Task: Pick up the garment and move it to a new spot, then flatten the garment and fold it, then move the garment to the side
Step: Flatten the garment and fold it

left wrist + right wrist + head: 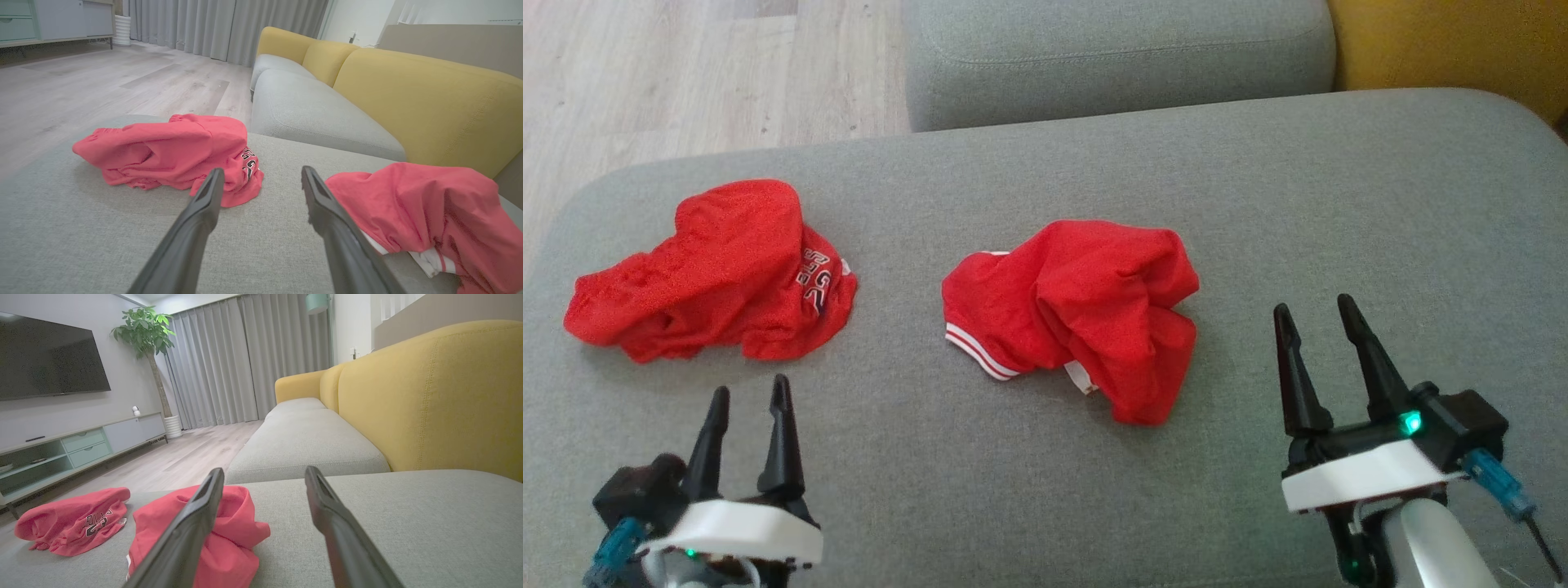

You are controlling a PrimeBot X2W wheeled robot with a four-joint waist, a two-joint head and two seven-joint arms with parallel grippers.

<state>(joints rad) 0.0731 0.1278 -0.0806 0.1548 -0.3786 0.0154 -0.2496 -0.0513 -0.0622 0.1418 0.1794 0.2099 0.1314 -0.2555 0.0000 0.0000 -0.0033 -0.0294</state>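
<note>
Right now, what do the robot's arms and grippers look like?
The left gripper and right gripper match: two long tapered black fingers on a black base with a white plate, a green light and a translucent blue plug. The right forearm is pale and rounded.

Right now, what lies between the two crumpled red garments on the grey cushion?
Nothing: bare grey fabric cushion separates the lettered red garment from the white-trimmed red garment, in the head view.

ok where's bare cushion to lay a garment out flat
Widest bare patch: the grey cushion right of the middle red garment, beyond the right gripper. A narrower strip lies between that garment and the left red garment. The left end is crowded.
</note>
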